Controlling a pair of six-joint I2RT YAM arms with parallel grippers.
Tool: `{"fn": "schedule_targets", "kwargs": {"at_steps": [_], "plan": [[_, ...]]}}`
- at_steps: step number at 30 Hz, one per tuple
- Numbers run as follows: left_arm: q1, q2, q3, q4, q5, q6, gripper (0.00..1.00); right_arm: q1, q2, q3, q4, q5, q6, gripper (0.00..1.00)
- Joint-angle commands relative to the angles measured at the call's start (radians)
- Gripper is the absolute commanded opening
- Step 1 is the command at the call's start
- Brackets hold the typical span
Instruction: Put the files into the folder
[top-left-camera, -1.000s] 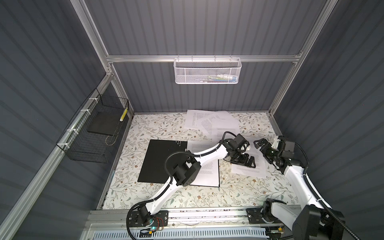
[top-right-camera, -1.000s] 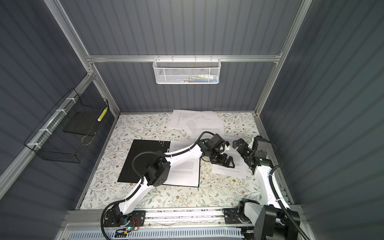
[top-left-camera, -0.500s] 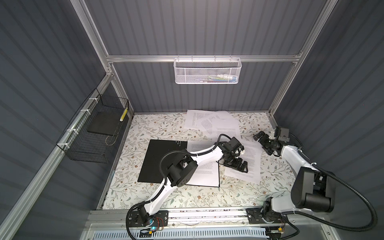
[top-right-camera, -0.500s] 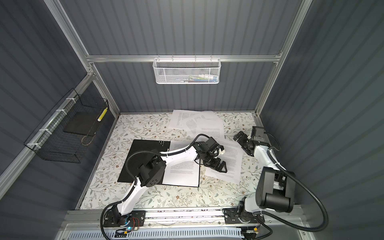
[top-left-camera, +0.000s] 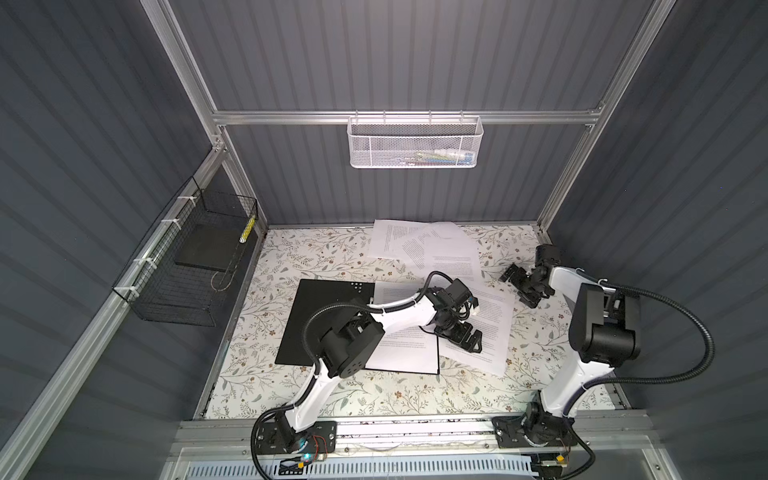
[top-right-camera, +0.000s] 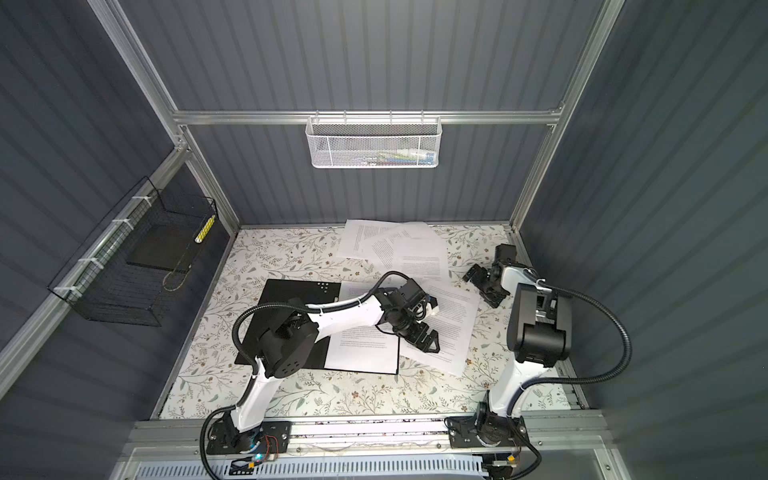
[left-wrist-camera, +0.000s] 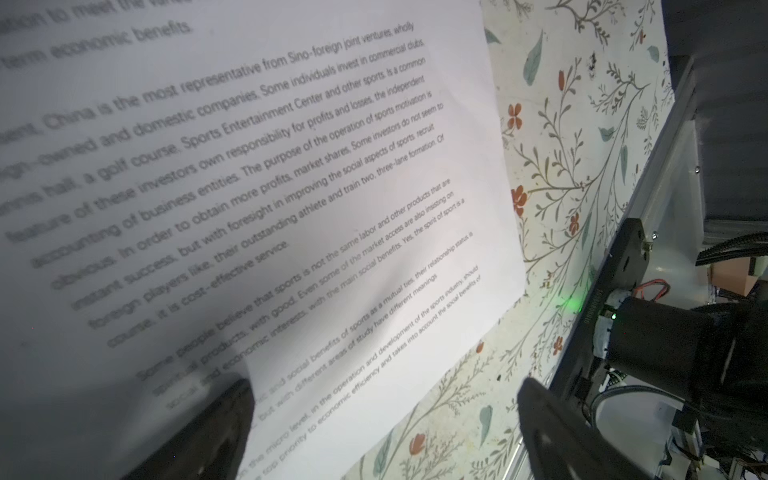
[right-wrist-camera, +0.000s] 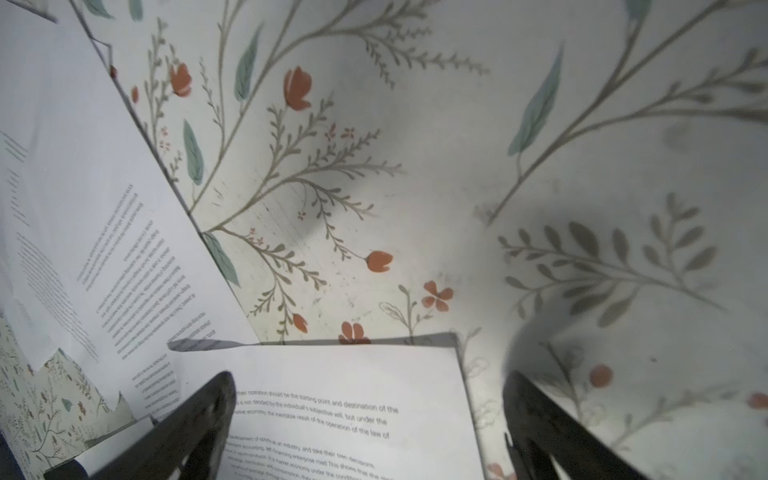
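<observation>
We read the sheets (top-left-camera: 432, 249) as thin matt white paper with black print. Inside of the folder (top-left-camera: 316, 299): smooth matt black. The table cover (top-left-camera: 332, 253): smooth floral print, low sheen, scuffed in spots. The rails (top-left-camera: 291, 117): bare brushed aluminium. The walls (top-left-camera: 374, 54): ribbed matt grey panels. The back basket (top-left-camera: 415, 145): white coated metal mesh; the side basket (top-left-camera: 174, 291): black wire. The arm shells (top-left-camera: 403, 316): glossy white plastic. On the left gripper (top-left-camera: 473, 341), fingers (left-wrist-camera: 199, 436) look like matt black, slightly grainy plastic.

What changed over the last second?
The left gripper, jaws open with one finger on the loose sheet, moved toward the folder, and the sheet slid with it. The right gripper, open throughout, came down beside that sheet. The folder and far sheets stayed put.
</observation>
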Motion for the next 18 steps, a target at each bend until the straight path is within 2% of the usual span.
{"fn": "schedule_targets", "kwargs": {"at_steps": [1, 10, 14, 18], "plan": [[0.011, 0.043, -0.062, -0.128, -0.065, 0.026, 1.0, 0.013, 0.035, 0.06, -0.052, -0.001, 0.002, 0.99], [0.013, 0.041, -0.056, -0.122, -0.057, 0.033, 1.0, 0.036, 0.15, 0.195, -0.186, -0.01, -0.047, 0.99], [0.017, 0.046, -0.049, -0.12, -0.05, 0.033, 1.0, 0.077, 0.132, 0.183, -0.211, 0.013, -0.047, 0.99], [0.022, 0.043, -0.047, -0.117, -0.042, 0.033, 1.0, 0.083, 0.129, 0.164, -0.217, -0.022, -0.042, 0.99]]}}
